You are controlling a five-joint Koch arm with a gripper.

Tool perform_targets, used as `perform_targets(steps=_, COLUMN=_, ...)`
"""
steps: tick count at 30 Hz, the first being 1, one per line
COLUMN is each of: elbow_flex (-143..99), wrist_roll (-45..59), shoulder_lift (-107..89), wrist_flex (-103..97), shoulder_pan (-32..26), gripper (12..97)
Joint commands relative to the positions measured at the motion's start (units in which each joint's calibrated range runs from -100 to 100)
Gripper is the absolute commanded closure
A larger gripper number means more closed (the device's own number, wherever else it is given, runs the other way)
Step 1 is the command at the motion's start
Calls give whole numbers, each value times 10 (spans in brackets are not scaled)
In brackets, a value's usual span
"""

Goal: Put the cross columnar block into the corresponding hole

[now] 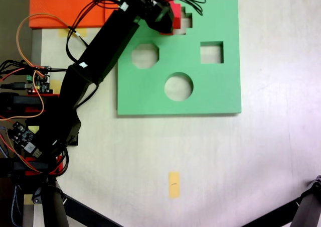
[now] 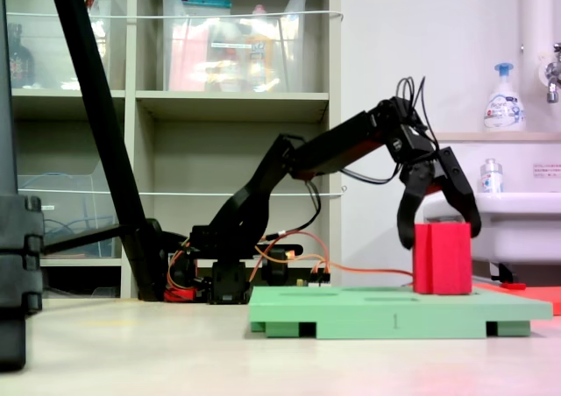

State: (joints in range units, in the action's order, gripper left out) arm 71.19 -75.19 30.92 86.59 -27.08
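At far edge of green board [image 2: 377, 313] — your hand [image 2: 438, 231] spread around the red cross block [image 2: 443, 258].
Block upright at the plus-shaped hole [image 1: 186, 20], rising well above the board; fingers astride its top — contact unclear.

block [image 2: 443, 258] on board [image 2: 386, 313] — upright
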Motion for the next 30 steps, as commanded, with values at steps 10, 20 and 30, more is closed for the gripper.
perform_targets(steps=10, elbow_flex=32, wrist_roll=7, shoulder_lift=-49, wrist_flex=-50, shoulder_pan=9, gripper=698)
perform_targets(steps=20, elbow_flex=32, wrist_roll=11, shoulder_lift=-70, wrist_flex=-61, shoulder_pan=17, gripper=699)
perform_targets(steps=30, elbow_flex=33, wrist_roll=12, shoulder_lift=-28, wrist_flex=-127, shoulder_pan=3, gripper=699)
